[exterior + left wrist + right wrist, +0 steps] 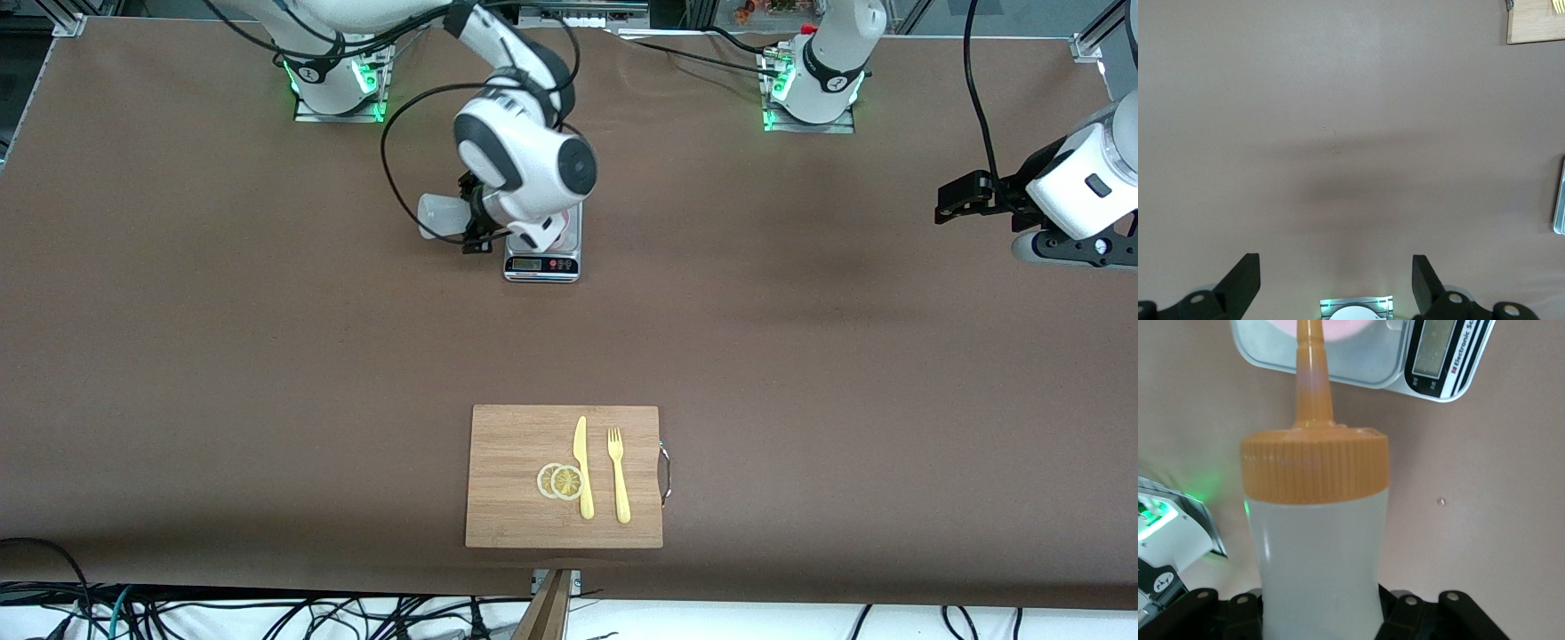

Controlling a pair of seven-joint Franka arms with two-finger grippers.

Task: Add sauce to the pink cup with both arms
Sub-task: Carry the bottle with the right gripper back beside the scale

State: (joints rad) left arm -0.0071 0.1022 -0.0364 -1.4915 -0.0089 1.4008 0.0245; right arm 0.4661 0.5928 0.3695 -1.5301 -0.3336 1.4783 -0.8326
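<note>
My right gripper [474, 229] is shut on the sauce bottle [440, 216] and holds it tipped on its side beside the scale [542, 260]. In the right wrist view the whitish bottle [1315, 547] with its orange cap [1315, 463] fills the middle, and the nozzle points at the pink cup [1341, 325] on the scale's plate [1358, 363]. In the front view the right wrist hides most of the pink cup [564, 229]. My left gripper [948, 203] is open and empty, up over the table's left-arm end, where that arm waits; its fingers [1245, 277] stand wide apart.
A wooden cutting board [565, 476] lies near the front camera's edge of the table, with a yellow knife [582, 467], a yellow fork [618, 473] and two lemon slices [560, 481] on it. Its corner shows in the left wrist view [1538, 23].
</note>
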